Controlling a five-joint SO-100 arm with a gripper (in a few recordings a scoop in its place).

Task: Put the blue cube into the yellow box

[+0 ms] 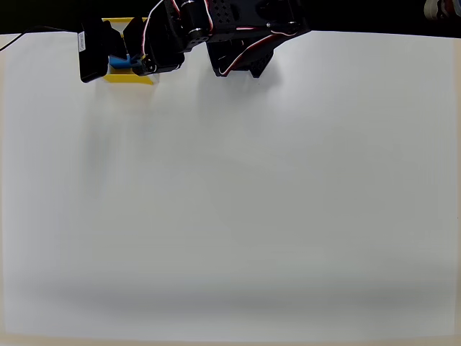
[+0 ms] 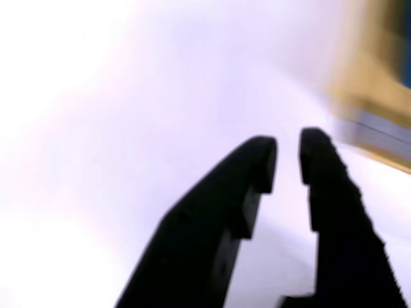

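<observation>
cube: blue cube [image 1: 120,62] sits inside the yellow box [image 1: 130,77] at the top-left of the overhead view; looks already dropped, so the placing step is likely done.
box: at the far table [image 1: 238,202] edge, beside the arm [image 1: 238,32] base. In the wrist view the box [image 2: 372,96] is a yellow blur at the right edge, with a sliver of blue at the frame border.
gripper: the gripper [image 2: 288,157] has its fingers nearly together with a thin gap and nothing between them; it is over the box, not beside it.
why: arm bent toward the box corner, which fits a release just made, as a guess.
hidden: arm covers most of the box from above; its walls and the cube's resting face are not readable.
blur: wrist view is washed out and smeared; whether the cube lies flat, cannot tell.
</observation>
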